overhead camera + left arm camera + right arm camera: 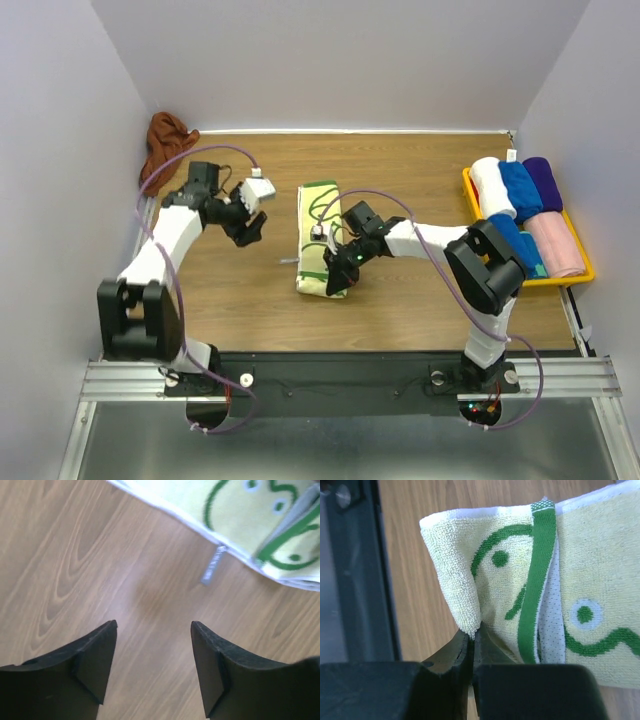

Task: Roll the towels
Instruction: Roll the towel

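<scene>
The cream towel (pixel 318 215) with green patterns lies as a long folded strip in the middle of the table. My right gripper (pixel 340 262) is at its near end, shut on a pinched fold of the cream towel (pixel 600 555); the fold rises from the closed tips of the right gripper (pixel 476 635). My left gripper (pixel 250 228) hovers left of the strip, open with nothing in it. In the left wrist view the left gripper (pixel 154 625) stands over bare wood, with the towel's edge (pixel 240 515) beyond it. The rust-brown towel (pixel 165 145) lies bunched in the back left corner.
A yellow tray (pixel 580 272) at the right edge holds white (pixel 492 185), blue (pixel 520 185), purple (pixel 543 180) and pink (pixel 555 240) rolled towels. A small grey label (pixel 212 567) sticks out from the cream towel's edge. Walls close in on three sides.
</scene>
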Controlling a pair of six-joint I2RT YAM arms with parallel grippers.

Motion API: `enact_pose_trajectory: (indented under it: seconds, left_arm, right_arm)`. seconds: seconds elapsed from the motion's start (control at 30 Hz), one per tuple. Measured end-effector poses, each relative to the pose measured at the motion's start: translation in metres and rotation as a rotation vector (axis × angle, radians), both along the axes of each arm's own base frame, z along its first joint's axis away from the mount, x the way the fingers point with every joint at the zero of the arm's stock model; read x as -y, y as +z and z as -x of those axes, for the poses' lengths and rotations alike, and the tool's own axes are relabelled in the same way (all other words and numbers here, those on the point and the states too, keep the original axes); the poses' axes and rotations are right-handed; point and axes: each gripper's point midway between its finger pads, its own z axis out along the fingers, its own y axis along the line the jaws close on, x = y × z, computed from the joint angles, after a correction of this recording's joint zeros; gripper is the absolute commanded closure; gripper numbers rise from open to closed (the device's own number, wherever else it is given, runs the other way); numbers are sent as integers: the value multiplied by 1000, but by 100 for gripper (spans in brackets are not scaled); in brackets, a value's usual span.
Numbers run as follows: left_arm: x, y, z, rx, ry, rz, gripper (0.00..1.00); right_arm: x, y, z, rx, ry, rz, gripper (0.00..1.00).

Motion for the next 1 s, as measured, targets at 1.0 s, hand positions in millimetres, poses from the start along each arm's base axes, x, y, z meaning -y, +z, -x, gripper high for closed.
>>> enact_pose_trajectory:
  seconds: [1.0]
  left_arm:
    - [143, -69, 158, 671, -710, -311, 20]
  right_arm:
    - [-6, -17, 15, -694, -70, -24, 99]
